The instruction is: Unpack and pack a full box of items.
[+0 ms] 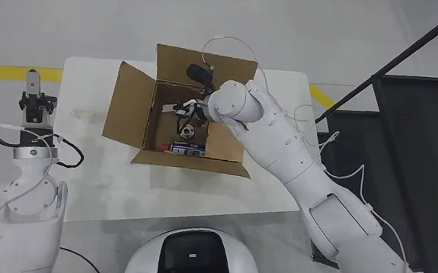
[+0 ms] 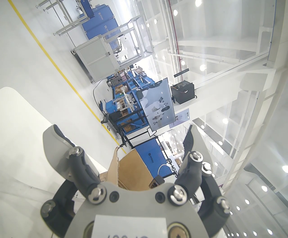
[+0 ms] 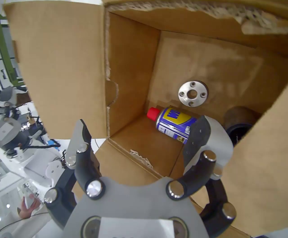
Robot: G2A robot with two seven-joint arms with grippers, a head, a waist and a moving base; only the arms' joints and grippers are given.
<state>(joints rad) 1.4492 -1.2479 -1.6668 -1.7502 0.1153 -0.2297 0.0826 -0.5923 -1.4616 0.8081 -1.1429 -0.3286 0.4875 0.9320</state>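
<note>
cardboard box (image 1: 126, 104) holds spray can (image 3: 173, 124); right jaws spread above, left jaws spread.

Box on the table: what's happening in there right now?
The right gripper hangs over the open cardboard box, jaws open and empty, above a blue spray can lying on its side. A round metal flange and a dark cylinder sit on the box floor. The left gripper is open, off beside the table.
</note>
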